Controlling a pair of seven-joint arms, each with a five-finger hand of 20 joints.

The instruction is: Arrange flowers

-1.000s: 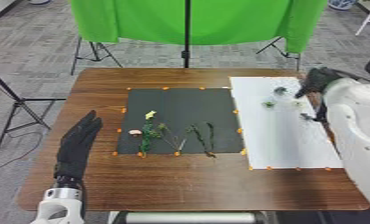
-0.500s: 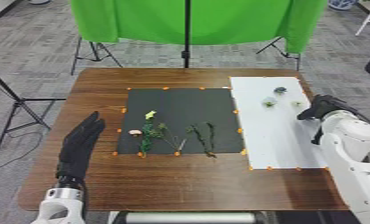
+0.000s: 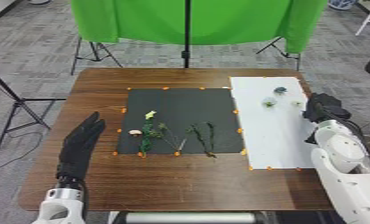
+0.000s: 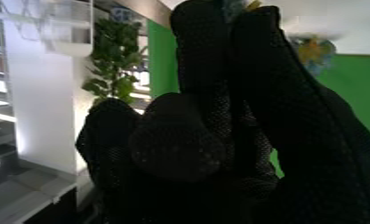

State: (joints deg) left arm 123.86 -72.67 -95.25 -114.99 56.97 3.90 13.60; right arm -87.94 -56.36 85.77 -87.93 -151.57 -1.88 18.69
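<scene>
Currently, left hand [image 3: 78, 145]: straight fingers, left of black mat [image 3: 177, 102]
Right hand [image 3: 324, 107]: at right edge of white sheet [image 3: 268, 142], nearly closed
Green cloth [image 3: 137, 22]: far

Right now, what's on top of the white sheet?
Three small flowers lie near the far end of the white sheet. The right hand and its arm cover part of the right edge, so anything beneath can't be seen.
</scene>
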